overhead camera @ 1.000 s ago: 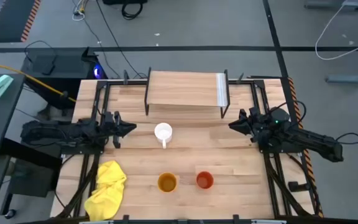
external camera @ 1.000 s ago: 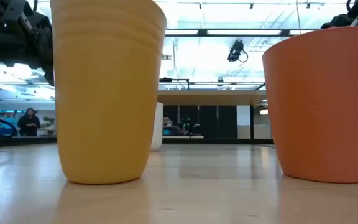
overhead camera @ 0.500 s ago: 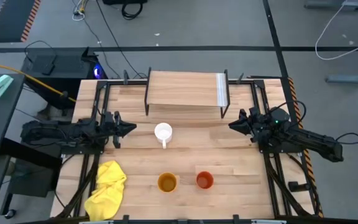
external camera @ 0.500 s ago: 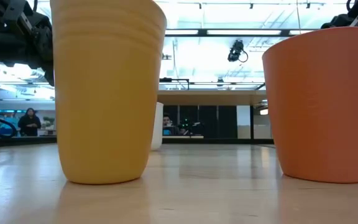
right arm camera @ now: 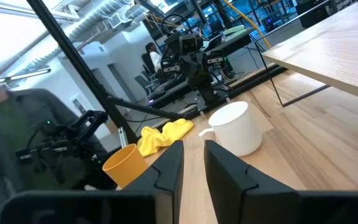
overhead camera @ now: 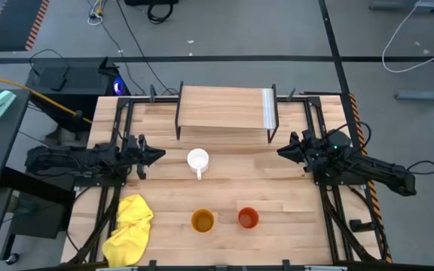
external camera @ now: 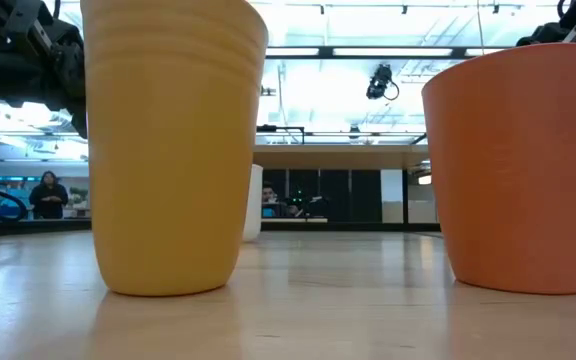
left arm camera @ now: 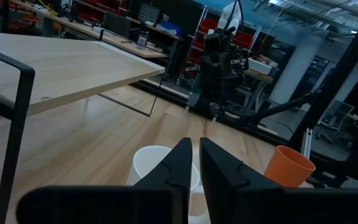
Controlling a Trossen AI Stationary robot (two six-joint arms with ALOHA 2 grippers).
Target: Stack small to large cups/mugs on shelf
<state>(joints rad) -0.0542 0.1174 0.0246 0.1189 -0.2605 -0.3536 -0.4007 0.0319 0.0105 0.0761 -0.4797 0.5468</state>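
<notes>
In the high view the shelf (overhead camera: 224, 109) stands at the table's far middle, with its pale strip at the right end. The white mug (overhead camera: 197, 160) stands upright on its base just before it, handle toward the near edge. The yellow-orange cup (overhead camera: 203, 220) and the red-orange cup (overhead camera: 248, 218) stand side by side near the near edge. My left gripper (overhead camera: 159, 154) hovers left of the mug, fingers shut and touching nothing. My right gripper (overhead camera: 280, 151) hovers right of the mug, partly open and free. The low view shows both cups (external camera: 173, 150) (external camera: 513, 170) close up.
A crumpled yellow cloth (overhead camera: 130, 229) lies at the table's near left corner. Black frame rails run along both side edges of the table. Bare wood lies between the mug and the two cups. A person (right arm camera: 5, 137) shows in the room beyond the table.
</notes>
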